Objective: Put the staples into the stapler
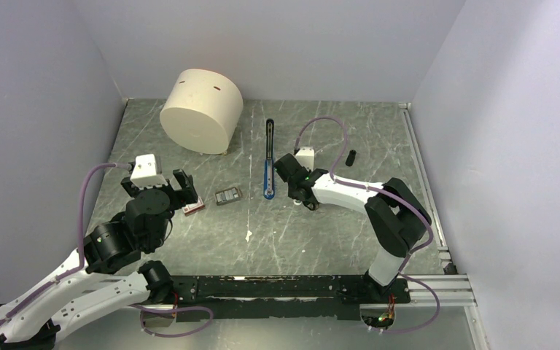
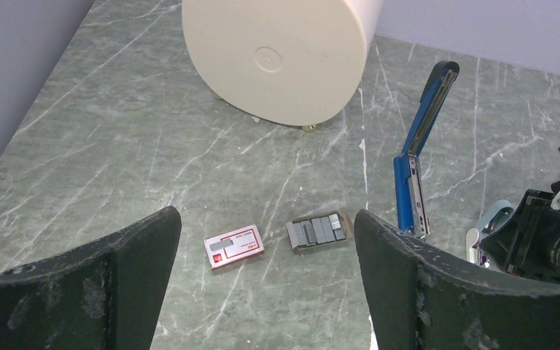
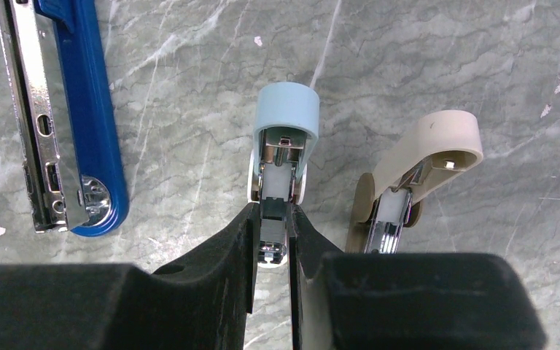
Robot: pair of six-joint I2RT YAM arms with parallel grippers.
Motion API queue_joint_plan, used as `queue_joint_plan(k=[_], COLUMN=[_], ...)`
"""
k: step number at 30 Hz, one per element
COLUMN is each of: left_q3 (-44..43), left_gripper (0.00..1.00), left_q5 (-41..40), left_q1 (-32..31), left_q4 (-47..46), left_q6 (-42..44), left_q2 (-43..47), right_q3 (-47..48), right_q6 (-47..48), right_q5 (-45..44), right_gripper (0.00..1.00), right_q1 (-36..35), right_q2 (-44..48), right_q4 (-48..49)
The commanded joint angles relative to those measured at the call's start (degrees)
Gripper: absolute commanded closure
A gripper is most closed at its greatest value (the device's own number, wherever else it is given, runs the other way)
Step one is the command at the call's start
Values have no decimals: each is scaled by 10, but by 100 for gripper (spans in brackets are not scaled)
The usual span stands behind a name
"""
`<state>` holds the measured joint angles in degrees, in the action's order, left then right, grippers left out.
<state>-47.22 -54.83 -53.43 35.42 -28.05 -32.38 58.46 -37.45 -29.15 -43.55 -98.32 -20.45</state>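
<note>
The right fingers are pressed in on the metal core at the near end of a small pale-blue capsule-shaped stapler piece, pinching it from both sides. This piece sits just beside the slim blue plastic stapler, to the right of its near end in the overhead view. A small beige oval piece of the same shape lies just beyond it, on the side away from the stapler, apart from the fingers.

The left fingers are spread wide and grip nothing, hovering above the grey marbled counter well to the left of the stapler. Seen between them, the silver-grey ribbed block of staples rests in a shallow open tray near the left side of the stapler's near end. The small red-and-white cardboard box lies just beside the tray, on the side away from the stapler.

The stapler is swung open at its hinge, its chrome channel facing up and its two halves stretched out almost in one line. A large cream cylinder lies on its side left of the stapler's far end. A small black cylinder lies well to the stapler's right.
</note>
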Motion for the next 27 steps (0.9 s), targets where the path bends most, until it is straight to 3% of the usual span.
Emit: queue_joint_plan(k=[1,22,27], left_q3=[-5,-6,-5], left_gripper=[7,7,7], left_q5=[-8,-6,-6], left_q1=[-1,-1,-1], left_q4=[-8,-9,-9], left_q6=[5,7,6], left_q2=[-1,-8,-6], right_q3=[-6,-14,-13], right_q6=[-3,6,15], right_q5=[-15,-2,7], right_gripper=[78,78,73], right_q1=[4,4,4], right_q2=[-6,-7,-1], right_q4=[6,21,26])
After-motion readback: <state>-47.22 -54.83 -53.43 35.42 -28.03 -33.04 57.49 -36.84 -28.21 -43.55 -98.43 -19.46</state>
